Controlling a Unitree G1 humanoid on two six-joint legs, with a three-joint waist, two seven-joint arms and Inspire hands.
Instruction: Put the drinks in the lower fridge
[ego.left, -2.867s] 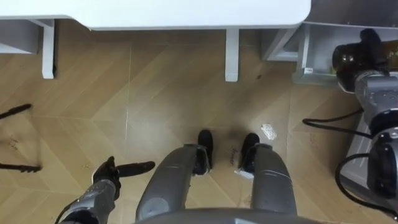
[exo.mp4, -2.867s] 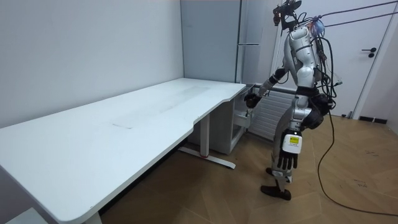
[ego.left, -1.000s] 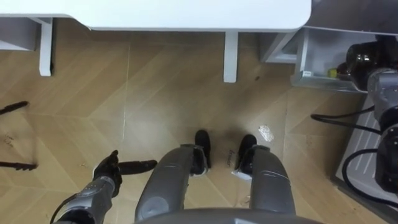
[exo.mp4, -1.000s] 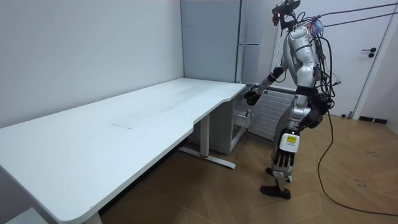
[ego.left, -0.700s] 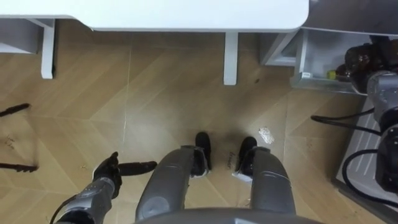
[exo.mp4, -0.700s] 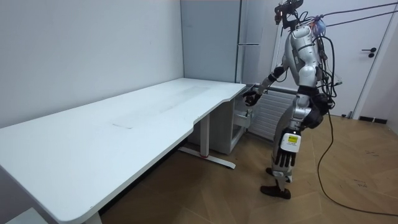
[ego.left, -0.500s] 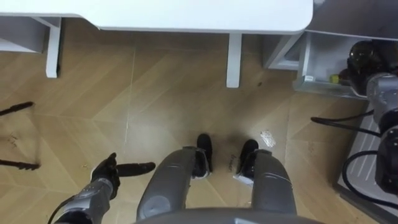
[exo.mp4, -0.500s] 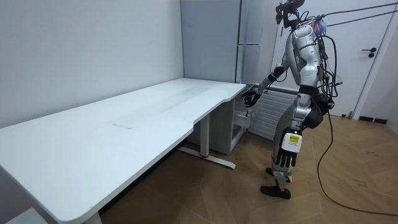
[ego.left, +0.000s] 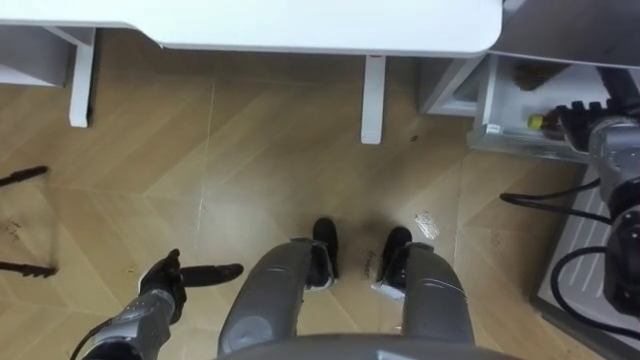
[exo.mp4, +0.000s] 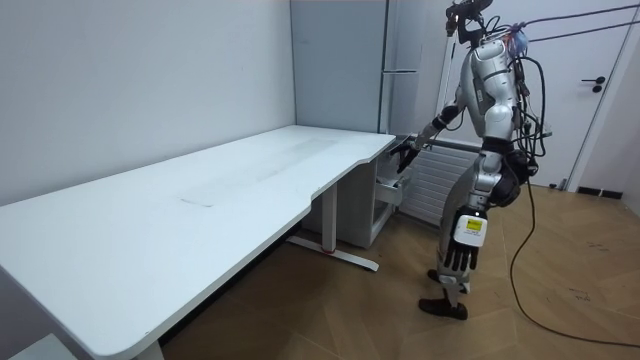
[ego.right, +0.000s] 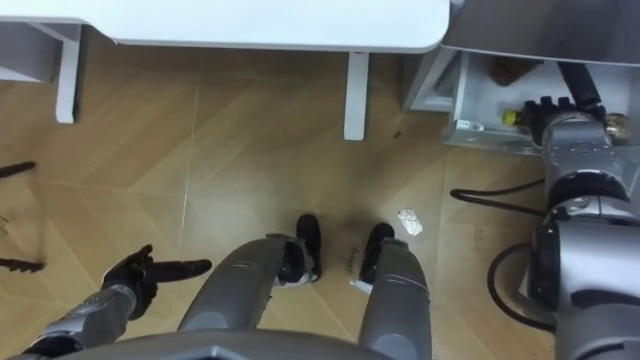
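Desk leg (ego.left: 372, 98) beside fridge opening (ego.left: 492, 100).

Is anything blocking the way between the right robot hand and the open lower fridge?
Nothing visible blocks it. The right robot hand is at the mouth of the open lower fridge, close to a yellow-capped item and a brown thing inside. The desk lies off to its left.

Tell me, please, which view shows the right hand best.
Right eye view: the right hand sits whole at the open fridge. The left eye view puts it near the edge; the room view, far off.

Desk (ego.left: 320, 22) ahead, fridge (ego.left: 492, 95) to its right
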